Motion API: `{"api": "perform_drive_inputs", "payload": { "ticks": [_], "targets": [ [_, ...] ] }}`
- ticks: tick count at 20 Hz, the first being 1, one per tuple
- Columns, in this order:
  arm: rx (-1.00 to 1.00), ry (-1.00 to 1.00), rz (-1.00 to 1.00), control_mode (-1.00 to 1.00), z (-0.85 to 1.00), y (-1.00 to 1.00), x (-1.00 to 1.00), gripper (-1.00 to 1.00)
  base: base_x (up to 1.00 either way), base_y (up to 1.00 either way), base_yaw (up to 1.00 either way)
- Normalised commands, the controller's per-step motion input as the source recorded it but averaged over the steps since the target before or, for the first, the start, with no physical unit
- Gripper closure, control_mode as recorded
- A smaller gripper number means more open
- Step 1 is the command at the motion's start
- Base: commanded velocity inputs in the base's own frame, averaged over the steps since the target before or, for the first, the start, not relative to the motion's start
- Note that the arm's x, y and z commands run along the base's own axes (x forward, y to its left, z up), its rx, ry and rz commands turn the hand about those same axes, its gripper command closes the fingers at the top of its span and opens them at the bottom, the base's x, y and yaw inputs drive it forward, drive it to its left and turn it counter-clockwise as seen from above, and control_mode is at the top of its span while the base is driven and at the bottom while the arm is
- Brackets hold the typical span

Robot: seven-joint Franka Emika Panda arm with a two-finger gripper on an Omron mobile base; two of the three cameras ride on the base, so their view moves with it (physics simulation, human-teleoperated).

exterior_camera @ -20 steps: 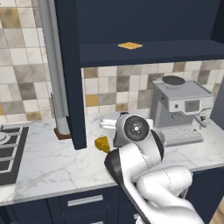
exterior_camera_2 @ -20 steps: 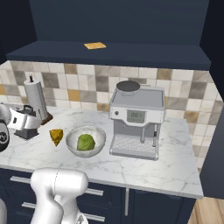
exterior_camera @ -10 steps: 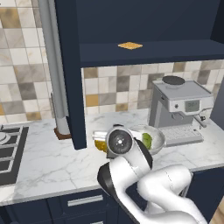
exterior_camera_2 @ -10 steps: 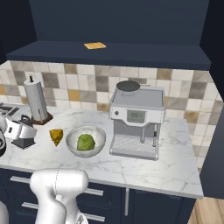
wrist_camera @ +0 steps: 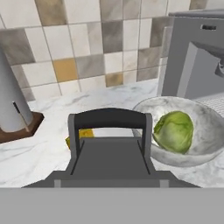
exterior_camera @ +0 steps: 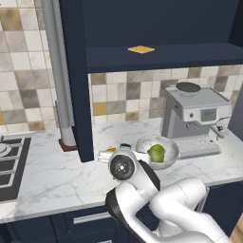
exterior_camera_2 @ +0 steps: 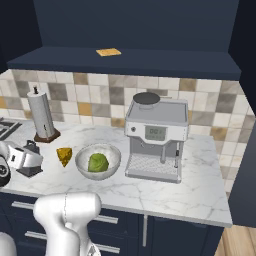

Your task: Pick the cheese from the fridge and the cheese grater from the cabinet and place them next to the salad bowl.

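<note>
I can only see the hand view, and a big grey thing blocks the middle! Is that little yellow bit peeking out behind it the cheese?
Observer: Yes. In the right base view the cheese is a whole wedge lying on the counter, just left of the salad bowl with a small gap between them.
Operator: So where is my grey thing?
Observer: That is the cheese grater. The hand grips it left of the cheese, near the counter's front edge.
</note>
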Motion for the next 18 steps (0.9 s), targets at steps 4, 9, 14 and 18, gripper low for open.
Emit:
{"api": "perform_drive_inputs", "payload": {
  "ticks": [4,9,14,18],
  "targets": [
    [0.0,-0.01,0.0,-1.0,-0.43,-0.15,0.17,1.0,0.0,0.0,0.0],
    [0.0,-0.08,0.0,-1.0,-0.39,-0.18,0.22,1.0,0.0,0.0,0.0],
    [-0.03,-0.08,-0.03,-1.0,-0.34,-0.1,0.25,1.0,0.0,0.0,0.0],
    [-0.04,0.0,-0.06,-1.0,-0.29,-0.08,0.31,1.0,0.0,0.0,0.0]
  ]
}}
